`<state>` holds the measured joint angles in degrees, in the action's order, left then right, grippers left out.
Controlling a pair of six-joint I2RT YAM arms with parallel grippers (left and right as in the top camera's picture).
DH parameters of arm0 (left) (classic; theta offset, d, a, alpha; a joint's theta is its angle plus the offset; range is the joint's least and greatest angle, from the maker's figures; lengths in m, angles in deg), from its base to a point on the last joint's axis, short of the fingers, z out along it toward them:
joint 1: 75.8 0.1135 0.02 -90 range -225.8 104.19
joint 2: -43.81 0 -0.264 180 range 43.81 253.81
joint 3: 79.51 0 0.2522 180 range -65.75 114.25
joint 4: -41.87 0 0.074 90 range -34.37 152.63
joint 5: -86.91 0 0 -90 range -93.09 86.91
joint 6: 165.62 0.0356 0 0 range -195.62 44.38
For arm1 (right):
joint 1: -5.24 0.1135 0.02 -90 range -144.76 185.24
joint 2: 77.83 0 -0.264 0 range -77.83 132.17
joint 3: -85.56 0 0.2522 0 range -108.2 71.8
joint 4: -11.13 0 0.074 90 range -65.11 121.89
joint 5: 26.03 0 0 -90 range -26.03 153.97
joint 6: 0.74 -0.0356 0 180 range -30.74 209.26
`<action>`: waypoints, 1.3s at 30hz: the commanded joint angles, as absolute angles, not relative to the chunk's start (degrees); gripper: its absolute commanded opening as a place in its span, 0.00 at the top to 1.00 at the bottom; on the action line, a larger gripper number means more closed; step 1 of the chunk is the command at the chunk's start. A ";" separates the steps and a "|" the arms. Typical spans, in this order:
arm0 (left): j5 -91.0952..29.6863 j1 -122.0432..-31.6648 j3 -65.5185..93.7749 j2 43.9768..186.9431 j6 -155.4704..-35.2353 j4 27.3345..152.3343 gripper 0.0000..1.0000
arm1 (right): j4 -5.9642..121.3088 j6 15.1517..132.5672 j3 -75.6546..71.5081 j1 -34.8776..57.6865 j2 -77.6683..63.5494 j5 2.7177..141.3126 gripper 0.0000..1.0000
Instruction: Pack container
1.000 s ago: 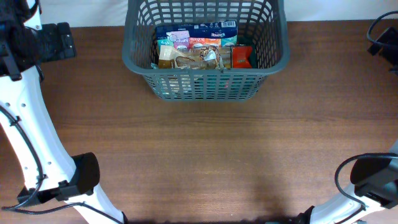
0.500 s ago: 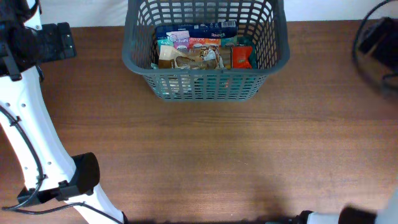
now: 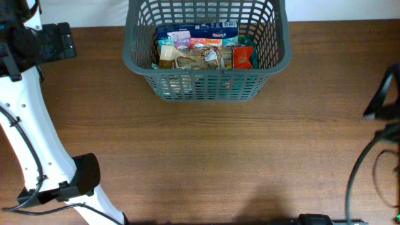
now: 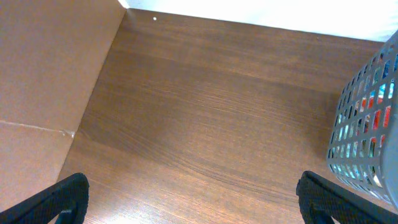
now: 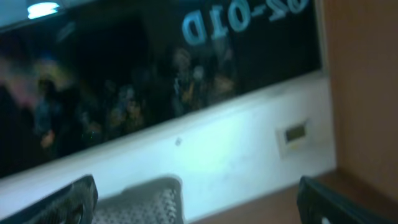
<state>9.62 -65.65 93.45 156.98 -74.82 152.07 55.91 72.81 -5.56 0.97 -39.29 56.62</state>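
The dark grey basket (image 3: 207,87) stands at the far middle of the table and holds several snack packets (image 3: 200,49). My left gripper (image 3: 65,41) hovers left of the basket. In the left wrist view (image 4: 194,200) its jaws are wide apart and empty over bare table, with the basket's slotted wall (image 4: 367,124) at the right edge. My right gripper (image 5: 199,200) is open and empty and faces a white wall, with a blurred corner of the basket (image 5: 144,204) at lower left. The right arm (image 3: 382,95) is a dark blur at the overhead view's right edge.
A brown cardboard wall (image 4: 43,87) borders the table on the left. A white wall runs behind the basket. Black cables (image 3: 365,169) loop at the right front. The left arm's white links (image 3: 25,137) stand along the left side.
The right arm has swung from the far right corner forward along the right edge, blurred with motion. The left arm and the basket have not moved.
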 commanded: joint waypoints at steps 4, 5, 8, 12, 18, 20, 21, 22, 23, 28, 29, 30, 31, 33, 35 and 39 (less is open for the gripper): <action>10.04 -65.41 93.16 157.09 -75.43 152.16 0.01 | 45.97 72.70 25.67 1.47 -58.39 49.21 0.01; 10.04 -65.41 93.16 157.09 -75.43 152.16 0.01 | 44.88 72.70 30.13 1.47 -60.84 49.12 0.01; 10.04 -65.41 93.16 157.09 -75.43 152.16 0.01 | 41.86 70.91 44.23 1.47 -67.75 49.10 0.01; 10.04 -65.41 93.16 157.09 -75.43 152.16 0.01 | 40.39 67.39 54.81 1.47 -73.12 49.10 0.01; 10.04 -65.41 93.16 157.09 -75.43 152.16 0.01 | 40.50 67.32 62.20 1.47 -77.65 49.36 0.01; 10.04 -65.41 93.16 157.09 -75.43 152.16 0.01 | 40.66 67.32 63.14 1.49 -77.65 49.36 0.01; 10.04 -65.41 93.16 157.09 -75.43 152.16 0.01 | 40.68 67.32 63.55 1.49 -77.65 49.36 0.01; 10.04 -65.41 93.16 157.09 -75.43 152.16 0.01 | 40.68 67.32 64.08 1.69 -77.65 49.45 0.01; 10.04 -65.41 93.16 157.09 -75.43 152.16 0.01 | 40.68 67.32 64.47 1.95 -77.65 49.89 0.01; 10.04 -65.41 93.16 157.09 -75.43 152.16 0.01 | 41.16 67.37 66.79 3.87 -77.65 51.31 0.01; 10.04 -65.41 93.16 157.09 -75.43 152.16 0.01 | 40.72 67.35 66.81 4.16 -77.65 51.35 0.01; 10.02 -65.41 93.16 157.09 -75.43 152.16 0.01 | 40.50 67.35 66.87 4.22 -77.65 51.31 0.01; 10.04 -65.41 93.16 157.09 -75.43 152.16 0.01 | 40.48 67.35 66.90 4.20 -77.65 51.31 0.01; 10.04 -65.41 93.16 157.09 -75.43 152.16 0.01 | 40.48 67.37 66.90 4.22 -77.65 51.31 0.01; 10.04 -65.41 93.16 157.09 -75.43 152.16 0.01 | 40.48 67.37 66.90 4.20 -77.65 51.31 0.01; 10.04 -65.41 93.16 157.09 -75.43 152.16 0.01 | 40.48 67.37 66.90 4.20 -77.65 51.31 0.01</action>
<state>9.62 -65.65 93.34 156.98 -74.84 152.12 40.68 68.02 66.37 3.59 -76.95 50.96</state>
